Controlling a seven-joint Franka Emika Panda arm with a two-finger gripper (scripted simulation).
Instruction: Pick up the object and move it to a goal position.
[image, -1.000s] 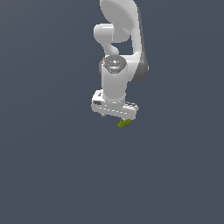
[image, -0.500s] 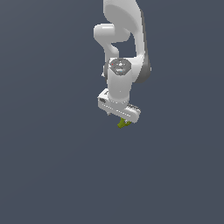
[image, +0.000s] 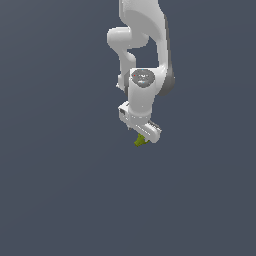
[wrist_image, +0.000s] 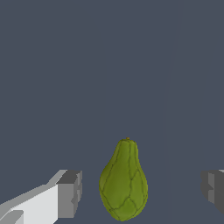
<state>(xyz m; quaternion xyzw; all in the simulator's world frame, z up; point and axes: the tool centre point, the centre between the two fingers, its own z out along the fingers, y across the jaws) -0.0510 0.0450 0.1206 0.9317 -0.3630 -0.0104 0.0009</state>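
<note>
A: Where did the gripper (wrist_image: 141, 192) stand at this point?

B: Spread wide, holding nothing. In the wrist view one grey fingertip (wrist_image: 70, 193) stood to one side of the fruit and the other pad at the far edge of the frame, with bare floor showing between each and the fruit's skin.

A: And the object?

B: A small olive-green, pear-shaped fruit (wrist_image: 124, 183), veined and mottled, narrow at the stem end and swollen at the other. It lay on the dark floor (image: 60, 190) between the fingers, nearer the first pad than the second, touching neither. In the exterior view a good part of it (image: 140, 140) showed, just under the white hand (image: 144, 131), which hid only part of it.

A: How would it handle?

B: My judgement only: light, given how small it looked against the hand. The skin read matte, so probably not slick, though the rounded, tapering flanks could squirt out of a pinch made too near the narrow end. Whether it was stiff or soft I could not tell from the render.

A: Where would you take hold?

B: Across the widest part of the belly, pads on opposite flanks, with the fruit centred first, since it sat off-middle and one pad would reach it before the other and might nudge it sideways.

A: Goal position?

B: No marker showed in either view.
</note>
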